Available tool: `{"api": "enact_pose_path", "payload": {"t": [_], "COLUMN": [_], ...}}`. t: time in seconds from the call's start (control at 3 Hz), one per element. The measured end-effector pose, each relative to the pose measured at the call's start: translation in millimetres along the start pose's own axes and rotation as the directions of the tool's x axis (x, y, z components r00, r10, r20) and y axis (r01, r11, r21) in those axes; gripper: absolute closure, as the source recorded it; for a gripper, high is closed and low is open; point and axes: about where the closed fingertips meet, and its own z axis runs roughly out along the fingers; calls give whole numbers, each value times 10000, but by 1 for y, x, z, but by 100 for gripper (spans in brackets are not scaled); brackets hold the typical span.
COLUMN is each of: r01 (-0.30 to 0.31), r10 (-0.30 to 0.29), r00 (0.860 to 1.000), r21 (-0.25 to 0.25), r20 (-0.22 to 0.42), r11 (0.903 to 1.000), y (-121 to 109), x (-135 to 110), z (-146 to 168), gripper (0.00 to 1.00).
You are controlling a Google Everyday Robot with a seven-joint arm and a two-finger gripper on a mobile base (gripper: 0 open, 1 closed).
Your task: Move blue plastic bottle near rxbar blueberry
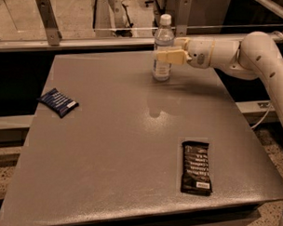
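Bottle at the far edge of the table, gripper right against it.

We see the bottle (163, 36) standing upright near twelve o'clock on the table (112, 146). The gripper (164, 54) reaches in from its three o'clock side and crosses its middle, but we cannot tell whether it has hold. The blue bar (58, 101) lies well apart at the bottle's eight o'clock, with bare tabletop between them. A black bar (196, 167) lies at five o'clock, off that line.
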Motion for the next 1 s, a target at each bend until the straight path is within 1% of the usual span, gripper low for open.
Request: {"api": "enact_pose_path", "payload": {"t": [0.33,0.67,1.0], "r01": [286,912,907], "r10": [-278,-884,-875], "r00": [9983,9948,9949], "r21": [-138,-547,-659], "r20": [514,511,504], "r11": [9995,9943,9937], "y": [10,32,34], "x": [-28,-71,-70], "z": [-8,-21,-17], "gripper": [66,90,100]}}
